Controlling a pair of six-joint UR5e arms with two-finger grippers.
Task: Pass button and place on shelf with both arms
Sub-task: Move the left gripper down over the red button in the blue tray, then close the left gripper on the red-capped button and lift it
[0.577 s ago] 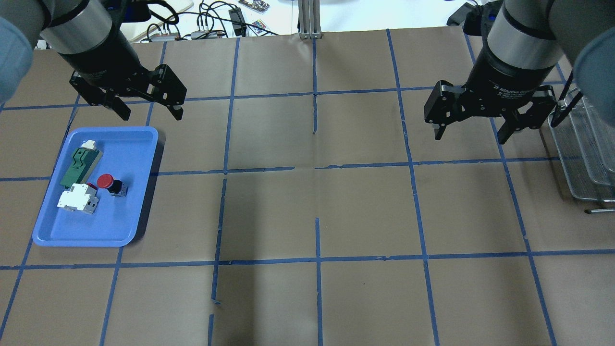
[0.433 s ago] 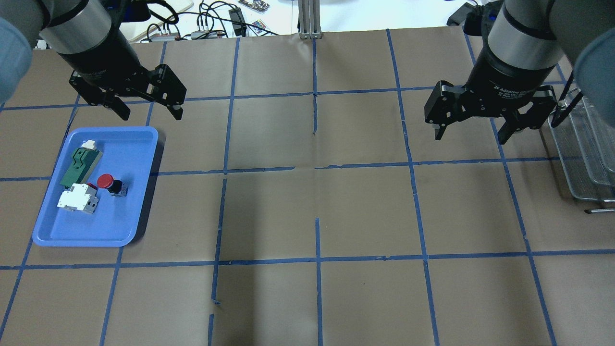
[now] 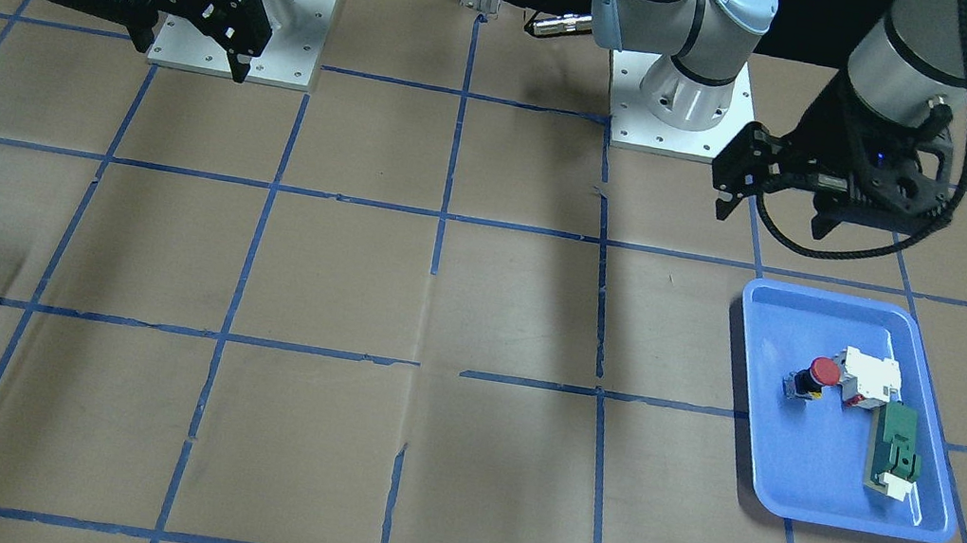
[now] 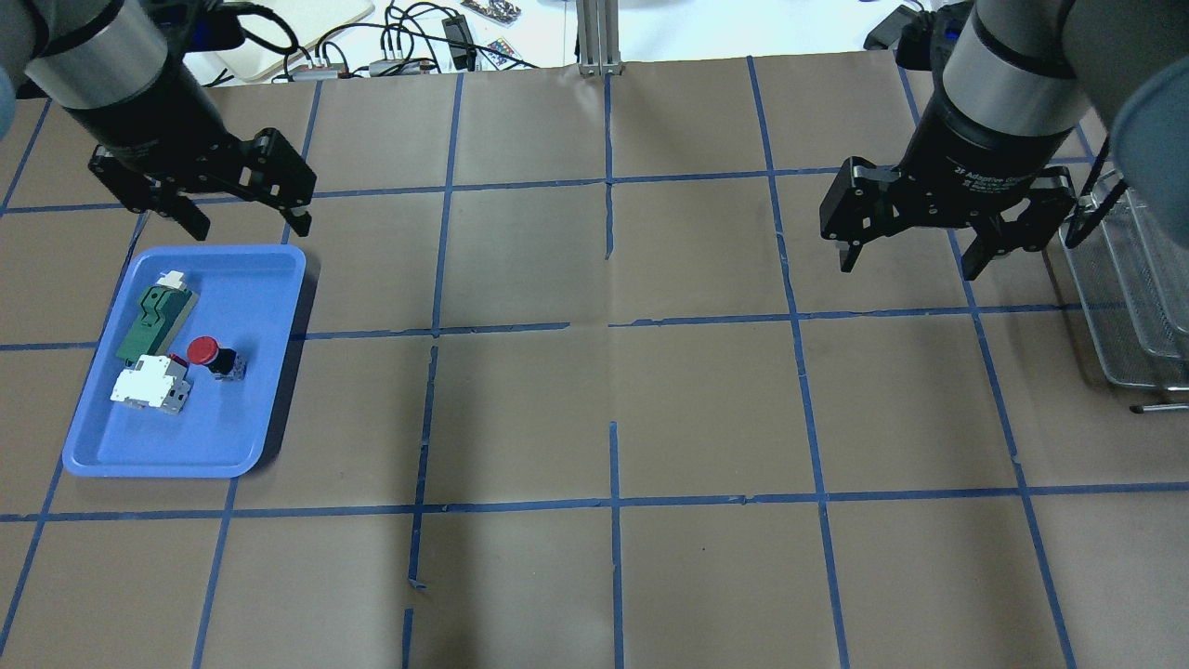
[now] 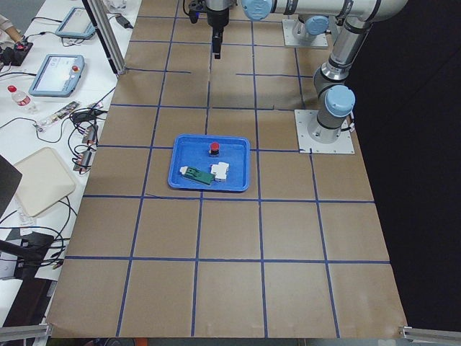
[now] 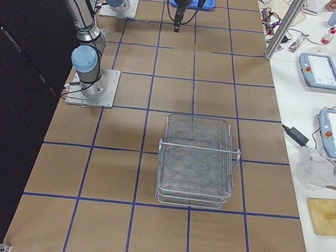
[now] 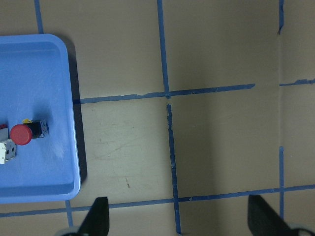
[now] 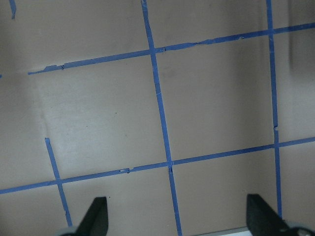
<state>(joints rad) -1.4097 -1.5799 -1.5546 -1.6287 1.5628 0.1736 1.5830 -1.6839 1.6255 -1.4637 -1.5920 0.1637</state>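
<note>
Both grippers hover with jaws apart, empty: left gripper [image 4: 250, 229] beside the blue tray [image 4: 200, 432], right gripper [image 4: 908, 268] near the shelf [image 4: 1129, 311]. The button [image 4: 212, 354] lies in the tray beside a white block [image 4: 147, 384].

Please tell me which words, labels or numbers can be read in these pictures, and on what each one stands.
"2F Adaptive": white print on the black body of the right gripper; the words after and below it are too small to read.
The button, white block and green part in the blue tray: no legible marking.
</note>
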